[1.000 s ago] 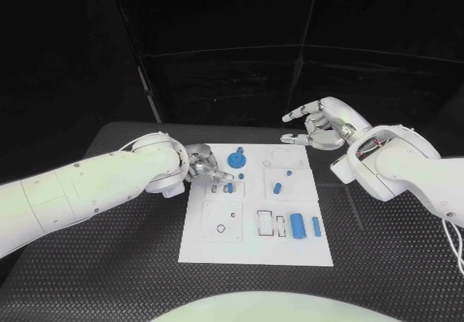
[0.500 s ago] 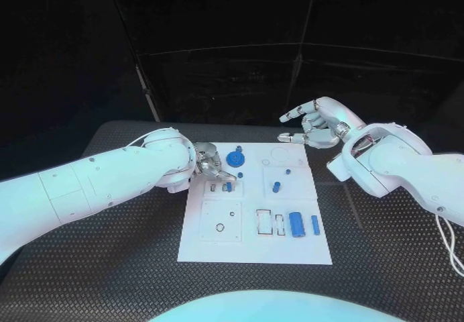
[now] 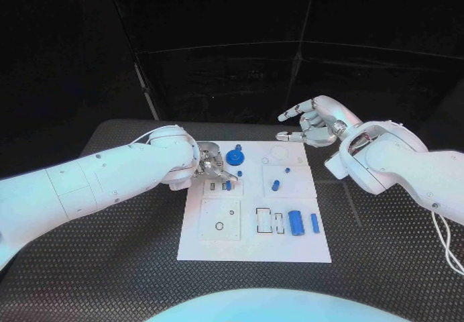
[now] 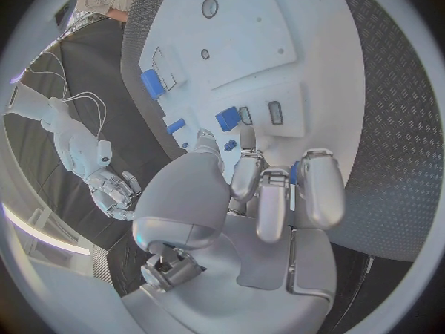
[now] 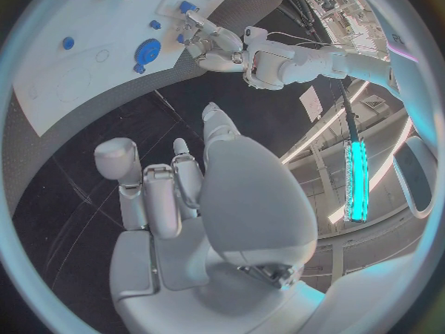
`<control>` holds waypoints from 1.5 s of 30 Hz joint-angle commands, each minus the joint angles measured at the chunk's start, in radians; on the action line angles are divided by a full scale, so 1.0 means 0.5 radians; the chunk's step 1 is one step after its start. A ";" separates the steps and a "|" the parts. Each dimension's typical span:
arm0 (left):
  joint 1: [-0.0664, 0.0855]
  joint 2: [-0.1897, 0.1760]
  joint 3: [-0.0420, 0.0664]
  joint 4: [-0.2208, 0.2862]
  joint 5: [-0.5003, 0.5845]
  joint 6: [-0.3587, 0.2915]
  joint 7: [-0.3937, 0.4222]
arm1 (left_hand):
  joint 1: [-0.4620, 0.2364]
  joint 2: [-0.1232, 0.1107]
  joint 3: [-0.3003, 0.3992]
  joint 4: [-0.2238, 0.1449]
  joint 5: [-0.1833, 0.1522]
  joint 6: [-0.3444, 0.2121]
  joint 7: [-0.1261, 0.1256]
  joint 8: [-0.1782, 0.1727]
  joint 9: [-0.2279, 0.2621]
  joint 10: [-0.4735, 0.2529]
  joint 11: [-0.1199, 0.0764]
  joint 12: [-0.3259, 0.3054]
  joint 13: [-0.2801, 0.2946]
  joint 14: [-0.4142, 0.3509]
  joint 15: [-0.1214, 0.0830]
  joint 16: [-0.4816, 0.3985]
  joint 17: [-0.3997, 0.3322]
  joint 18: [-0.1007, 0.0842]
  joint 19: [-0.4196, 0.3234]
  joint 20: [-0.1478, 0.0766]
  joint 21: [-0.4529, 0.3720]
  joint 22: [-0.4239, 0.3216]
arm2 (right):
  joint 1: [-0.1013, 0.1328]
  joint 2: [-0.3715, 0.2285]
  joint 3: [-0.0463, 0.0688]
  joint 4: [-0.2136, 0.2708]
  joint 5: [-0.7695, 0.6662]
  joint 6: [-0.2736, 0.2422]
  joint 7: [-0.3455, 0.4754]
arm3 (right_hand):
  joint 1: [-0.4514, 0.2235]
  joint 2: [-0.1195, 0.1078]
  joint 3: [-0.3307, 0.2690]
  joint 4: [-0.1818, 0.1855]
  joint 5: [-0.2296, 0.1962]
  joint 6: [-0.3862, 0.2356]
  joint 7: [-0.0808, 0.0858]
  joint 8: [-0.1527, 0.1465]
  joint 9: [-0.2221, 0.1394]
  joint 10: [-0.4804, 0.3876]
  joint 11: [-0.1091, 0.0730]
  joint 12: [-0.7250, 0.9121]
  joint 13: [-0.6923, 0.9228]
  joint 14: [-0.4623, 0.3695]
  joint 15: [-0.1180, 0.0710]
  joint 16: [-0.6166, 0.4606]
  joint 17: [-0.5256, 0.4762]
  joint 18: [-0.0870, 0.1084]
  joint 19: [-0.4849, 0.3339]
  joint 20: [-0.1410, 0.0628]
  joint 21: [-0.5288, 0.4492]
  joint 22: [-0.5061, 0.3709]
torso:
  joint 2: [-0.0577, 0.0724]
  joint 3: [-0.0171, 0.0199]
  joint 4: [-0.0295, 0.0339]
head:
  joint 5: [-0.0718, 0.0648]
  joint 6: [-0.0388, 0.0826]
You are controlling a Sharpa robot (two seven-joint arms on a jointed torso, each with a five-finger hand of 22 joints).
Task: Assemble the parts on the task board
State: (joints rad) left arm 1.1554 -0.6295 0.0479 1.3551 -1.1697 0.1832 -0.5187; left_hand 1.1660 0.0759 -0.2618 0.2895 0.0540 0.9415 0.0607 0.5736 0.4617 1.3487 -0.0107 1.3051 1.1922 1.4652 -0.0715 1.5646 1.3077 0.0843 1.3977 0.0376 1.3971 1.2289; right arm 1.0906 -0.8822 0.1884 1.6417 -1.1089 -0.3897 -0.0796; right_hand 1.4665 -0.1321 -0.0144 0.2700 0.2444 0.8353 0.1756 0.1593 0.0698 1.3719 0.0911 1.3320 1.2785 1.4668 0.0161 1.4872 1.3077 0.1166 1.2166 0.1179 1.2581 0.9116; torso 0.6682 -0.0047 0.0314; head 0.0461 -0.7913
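I am holding my left hand (image 3: 206,168) over the task board's (image 3: 253,241) upper-left parts, fingers curled, grip unclear | right hand (image 3: 311,127) hovering spread, empty | risking knocking the blue gear (image 3: 235,159) loose

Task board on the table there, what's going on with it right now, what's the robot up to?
The robot is assembling small blue parts on the white task board. Its left robot hand is down at the board's far left corner, fingers curled beside a blue gear-like part; whether it holds a piece cannot be told. The right robot hand hovers past the board's far edge with fingers apart, holding nothing. A blue cylinder and a slimmer blue pin lie near the board's near right side.
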 commanded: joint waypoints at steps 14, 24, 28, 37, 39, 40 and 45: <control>0.007 0.041 0.000 -0.052 -0.016 0.120 -0.012 | 0.057 0.009 0.020 -0.011 0.001 -0.009 0.002 0.013 0.019 -0.011 0.005 -0.010 0.003 0.211 0.007 0.012 0.526 -0.032 -0.001 0.014 0.015 0.007 | 0.004 0.011 0.002 -0.010 0.004 0.022 -0.006 | -0.018 0.004 -0.019 0.002 0.012 -0.009 0.000 0.014 -0.001 -0.003 -0.008 -0.005 0.003 0.118 -0.012 -0.009 0.137 0.017 -0.014 -0.001 -0.010 -0.006 | 0.000 -0.0012 0.001 | 0.000 -0.018; 0.007 0.064 0.000 -0.071 -0.015 0.146 -0.008 | 0.078 0.015 0.026 -0.013 0.001 -0.009 0.002 0.017 0.028 -0.021 0.005 -0.023 -0.014 0.211 0.008 0.012 0.526 -0.032 -0.002 0.015 0.016 0.007 | 0.004 0.022 0.002 -0.018 0.004 0.027 -0.008 | -0.019 0.005 -0.020 0.002 0.013 -0.008 0.000 0.014 -0.001 -0.003 -0.008 -0.005 0.003 0.118 -0.012 -0.009 0.137 0.018 -0.016 -0.001 -0.012 -0.010 | -0.001 -0.0014 0.000 | 0.001 -0.024; 0.007 0.068 0.000 -0.073 -0.015 0.147 -0.007 | 0.086 0.017 0.029 -0.015 0.001 -0.009 0.002 0.018 0.031 -0.025 0.005 -0.027 -0.019 0.211 0.008 0.012 0.526 -0.031 -0.004 0.015 0.014 0.005 | 0.004 0.027 0.002 -0.023 0.004 0.027 -0.008 | -0.019 0.005 -0.020 0.002 0.013 -0.008 0.000 0.014 -0.001 -0.003 -0.008 -0.005 0.003 0.118 -0.012 -0.009 0.137 0.018 -0.016 -0.001 -0.012 -0.010 | 0.000 -0.0010 0.002 | 0.002 -0.026; 0.007 0.075 -0.001 -0.073 -0.014 0.146 -0.007 | 0.150 0.048 0.058 -0.026 0.003 -0.015 0.002 0.024 0.052 -0.026 0.005 -0.032 -0.022 0.211 0.009 0.012 0.526 -0.031 -0.007 0.016 0.015 0.007 | 0.004 0.038 0.002 -0.032 0.004 0.028 -0.008 | -0.020 0.008 -0.021 0.003 0.015 -0.007 0.000 0.016 0.000 -0.002 -0.008 -0.003 0.004 0.118 -0.013 -0.010 0.136 0.018 -0.017 -0.001 -0.014 -0.014 | 0.001 -0.0014 0.000 | -0.001 -0.029; 0.007 0.076 -0.001 -0.073 -0.006 0.145 -0.007 | 0.180 0.067 0.078 -0.035 0.003 -0.017 0.001 0.025 0.059 -0.025 0.004 -0.033 -0.022 0.211 0.008 0.012 0.526 -0.031 -0.008 0.016 0.014 0.007 | 0.004 0.040 0.002 -0.034 0.004 0.029 -0.008 | -0.021 0.011 -0.021 0.004 0.016 -0.006 -0.001 0.017 0.000 -0.001 -0.009 -0.003 0.004 0.118 -0.013 -0.011 0.135 0.018 -0.017 -0.001 -0.015 -0.014 | 0.000 -0.0016 0.001 | -0.001 -0.030; 0.007 0.077 -0.001 -0.074 0.002 0.144 -0.007 | 0.198 0.078 0.091 -0.040 0.003 -0.019 0.001 0.026 0.063 -0.025 0.004 -0.033 -0.022 0.211 0.008 0.012 0.526 -0.031 -0.009 0.016 0.014 0.007 | 0.004 0.041 0.002 -0.035 0.004 0.029 -0.008 | -0.021 0.011 -0.021 0.004 0.016 -0.006 -0.001 0.017 0.000 -0.001 -0.009 -0.003 0.004 0.118 -0.013 -0.011 0.135 0.018 -0.017 -0.001 -0.015 -0.014 | 0.001 -0.0013 0.001 | -0.002 -0.031; 0.008 0.080 -0.001 -0.075 0.030 0.138 -0.008 | 0.322 0.138 0.187 -0.098 0.003 -0.033 -0.004 0.022 0.079 -0.030 -0.001 -0.043 -0.030 0.211 0.004 0.012 0.526 -0.030 -0.012 0.013 0.013 0.007 | 0.004 0.046 0.002 -0.043 0.004 0.032 -0.008 | -0.019 0.015 -0.021 0.003 0.020 -0.004 -0.001 0.019 0.000 -0.001 -0.009 -0.003 0.003 0.118 -0.013 -0.011 0.135 0.019 -0.017 -0.001 -0.016 -0.016 | 0.001 -0.0017 0.001 | -0.003 -0.033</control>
State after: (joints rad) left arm 1.1572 -0.5913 0.0472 1.3175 -1.1684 0.2468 -0.5207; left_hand 1.3195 0.1399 -0.1706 0.2410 0.0541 0.9306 0.0568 0.5812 0.5012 1.3342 -0.0035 1.2878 1.1791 1.4634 -0.0696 1.5645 1.3075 0.0843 1.3941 0.0411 1.4007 1.2323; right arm 1.0906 -0.8604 0.1884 1.6197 -1.1084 -0.3790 -0.0862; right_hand 1.4645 -0.1298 -0.0204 0.2703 0.2482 0.8353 0.1756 0.1625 0.0698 1.3720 0.0911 1.3320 1.2797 1.4668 0.0161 1.4872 1.3073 0.1165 1.2167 0.1180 1.2544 0.9043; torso 0.6682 -0.0055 0.0319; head 0.0448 -0.8075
